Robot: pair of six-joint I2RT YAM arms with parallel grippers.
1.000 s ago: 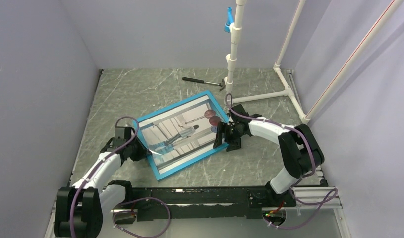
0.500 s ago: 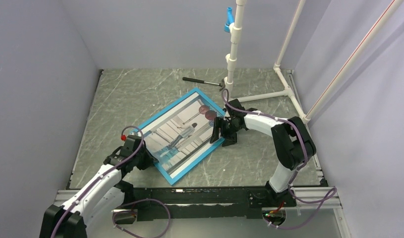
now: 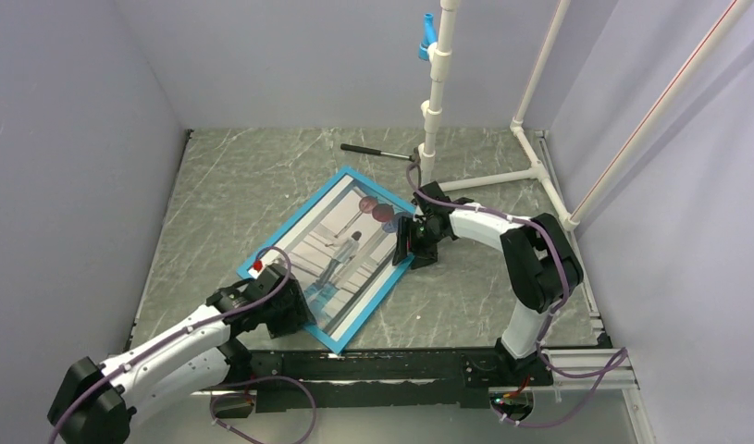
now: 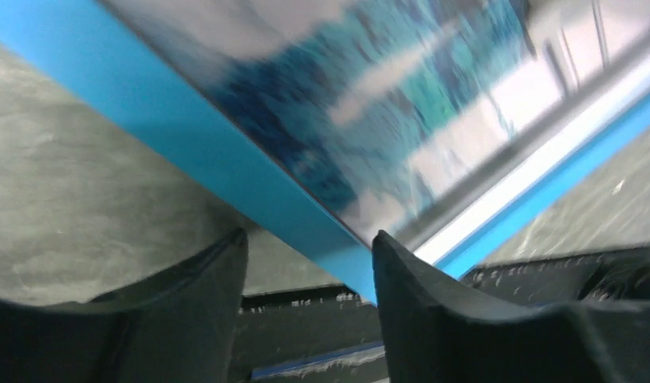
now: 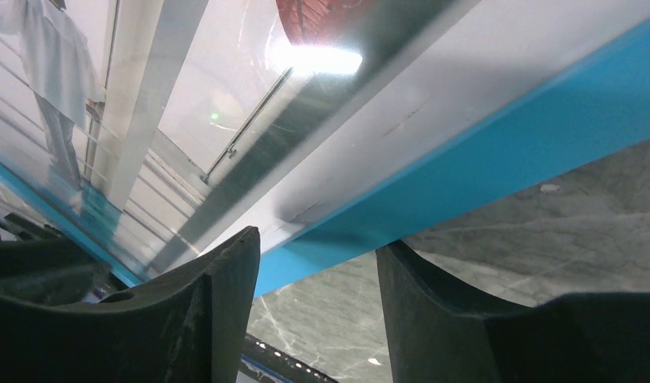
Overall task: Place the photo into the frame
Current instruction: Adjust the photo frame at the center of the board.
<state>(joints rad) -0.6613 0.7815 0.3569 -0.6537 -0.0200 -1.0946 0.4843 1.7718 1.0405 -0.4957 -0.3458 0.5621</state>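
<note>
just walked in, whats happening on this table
Two robot arms are working on a turquoise frame lying at an angle on the table, with the photo face up inside its border. The left gripper is at the frame's near corner, the right gripper at its right edge. Both have jaws apart, neither clamping. Whether the photo is fully seated is unclear.

Grey marbled tabletop (image 3: 253, 176), lavender walls (image 3: 290, 55), white pipe stand (image 3: 438, 88)
</note>
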